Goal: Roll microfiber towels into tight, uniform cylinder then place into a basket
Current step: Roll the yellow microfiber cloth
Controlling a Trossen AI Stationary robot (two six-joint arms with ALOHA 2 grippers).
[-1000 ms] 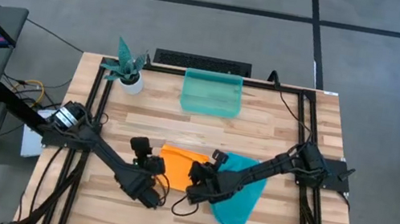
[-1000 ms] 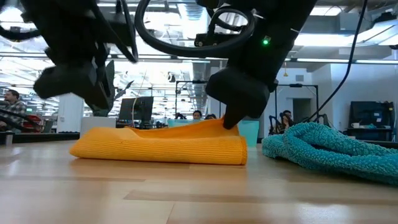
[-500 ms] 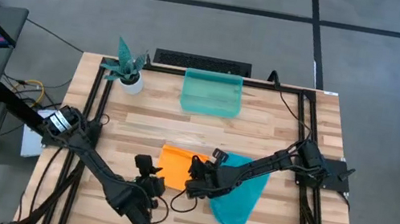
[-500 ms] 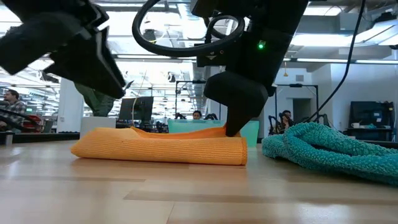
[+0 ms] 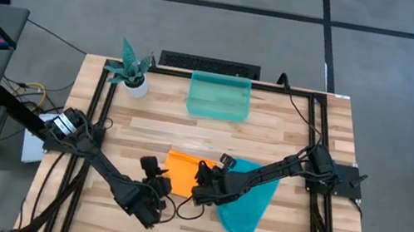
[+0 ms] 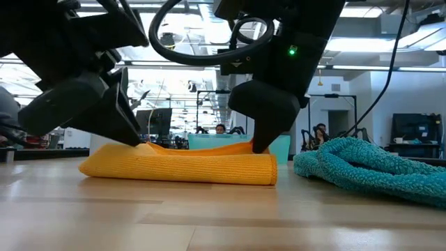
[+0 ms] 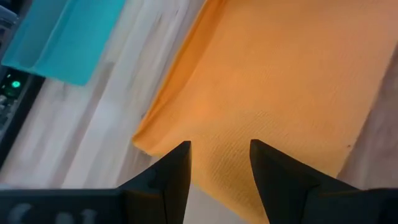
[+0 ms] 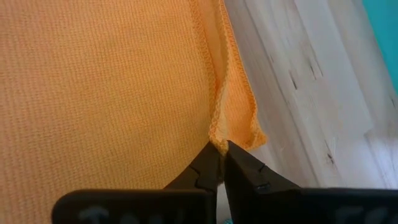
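An orange towel (image 5: pixel 181 171) lies folded flat on the wooden table (image 5: pixel 270 139), well short of the teal basket (image 5: pixel 219 97) at the far edge. The left gripper (image 7: pixel 219 163) hangs open over the towel's left edge. The right gripper (image 8: pixel 219 163), nearly closed, pinches its corner hem. A rumpled teal towel (image 5: pixel 251 203) lies beside, partly hidden under the right arm.

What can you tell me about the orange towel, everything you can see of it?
The orange towel is a ribbed, soft-looking cloth lying folded flat on the wooden table, beside the rumpled teal towel. Its stitched hem shows at one corner. The right claw sits at that corner edge, nearly shut. The left claw is open over the opposite edge.
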